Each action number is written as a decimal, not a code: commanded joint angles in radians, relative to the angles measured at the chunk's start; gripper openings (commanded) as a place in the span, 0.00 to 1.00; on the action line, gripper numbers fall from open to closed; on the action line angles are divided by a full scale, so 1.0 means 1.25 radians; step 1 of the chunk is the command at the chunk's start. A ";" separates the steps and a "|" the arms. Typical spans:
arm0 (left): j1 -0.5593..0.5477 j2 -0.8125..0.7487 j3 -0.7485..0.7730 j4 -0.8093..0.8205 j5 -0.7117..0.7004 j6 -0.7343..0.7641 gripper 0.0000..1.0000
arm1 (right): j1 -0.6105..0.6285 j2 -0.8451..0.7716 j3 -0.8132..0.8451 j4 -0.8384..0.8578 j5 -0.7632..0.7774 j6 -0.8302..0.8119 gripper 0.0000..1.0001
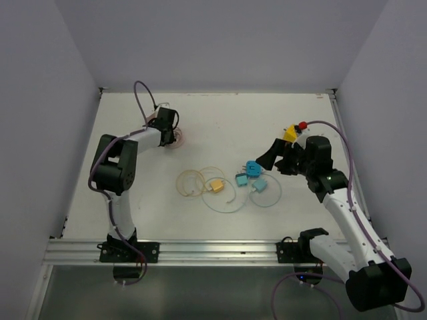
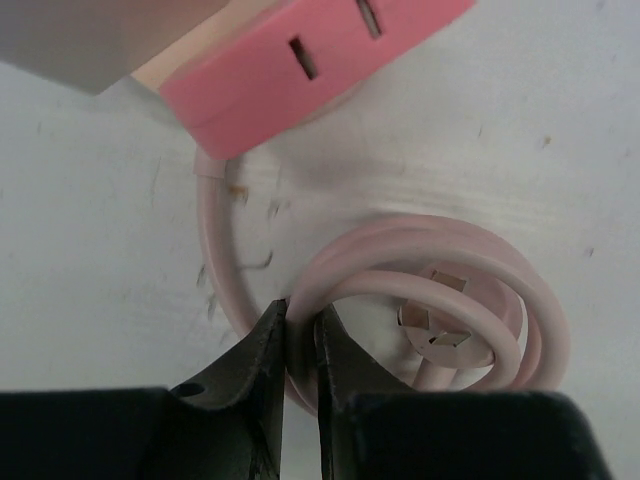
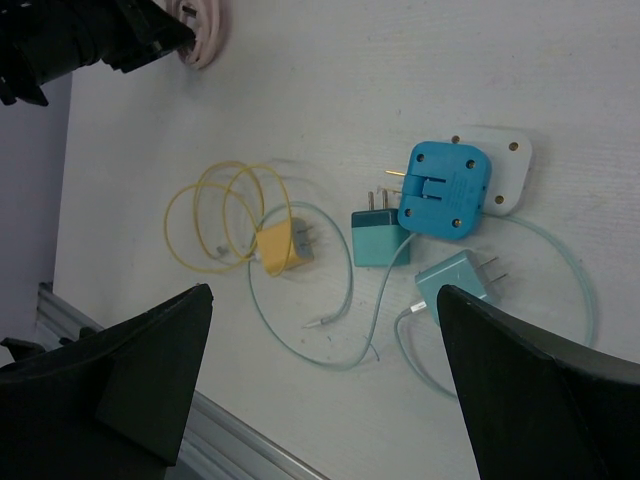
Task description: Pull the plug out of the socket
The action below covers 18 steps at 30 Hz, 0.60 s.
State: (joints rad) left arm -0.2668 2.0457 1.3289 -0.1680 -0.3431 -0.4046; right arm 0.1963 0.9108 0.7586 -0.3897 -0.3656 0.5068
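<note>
My left gripper [image 2: 300, 322] is pinched shut on a loop of the pink cable [image 2: 420, 250], with the pink socket block [image 2: 310, 70] just beyond it on the table's left side. The right gripper [image 3: 330, 350] hangs wide open over the blue adapter [image 3: 445, 190]. My worry is that pulling by the cord just uncoils it, or drags the unpinned block along.
</note>
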 commanded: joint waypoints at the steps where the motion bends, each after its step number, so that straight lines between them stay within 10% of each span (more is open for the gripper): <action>1: -0.003 -0.099 -0.119 -0.040 0.041 0.043 0.00 | 0.004 0.010 -0.009 0.036 -0.031 0.009 0.99; 9: -0.020 -0.331 -0.388 -0.119 0.150 -0.006 0.03 | 0.009 0.024 -0.008 0.047 -0.035 0.004 0.99; 18: -0.117 -0.566 -0.545 -0.242 0.136 -0.081 0.40 | 0.014 0.029 -0.015 0.056 -0.039 0.007 0.99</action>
State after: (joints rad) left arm -0.3973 1.4197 0.6830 -0.3702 -0.1799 -0.4530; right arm 0.2089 0.9436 0.7452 -0.3649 -0.3885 0.5083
